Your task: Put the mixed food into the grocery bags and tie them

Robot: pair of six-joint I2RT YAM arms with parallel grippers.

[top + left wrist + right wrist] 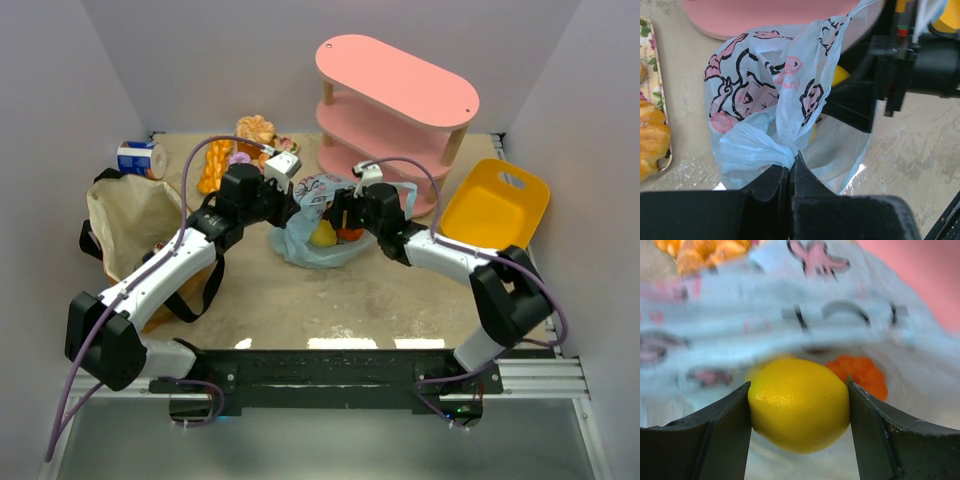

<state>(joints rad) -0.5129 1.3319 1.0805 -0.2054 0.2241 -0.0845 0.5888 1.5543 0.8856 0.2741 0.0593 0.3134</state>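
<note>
At the far left of the surface (350,290) the tan canvas tote (135,225) lies slumped open, its black straps trailing toward the near edge. Behind it a blue-and-white can (138,158) lies on its side, and to the right of that a braided bread (213,165) rests near the back wall.

The left arm reaches in from the tote's side toward the middle. Its left end effector (791,172) is clenched, the two fingers pressed together on a gathered twist of the light-blue plastic bag (765,100). The bag sits in the centre of the surface, its pink cartoon prints facing up and its film pulled taut from the pinched bunch.

On the bag's right side, the right end effector (799,405) is grasping a yellow fruit (800,385), one finger against each side of it. From above, the fruit sits within the bag's outline at its open mouth; whether it rests on the film cannot be told. An orange item (860,372) lies just behind it, against the plastic.

Further right and toward the back stands a pink shelf (400,90), and a yellow basket (495,205) leans tilted beside it near the right wall.
</note>
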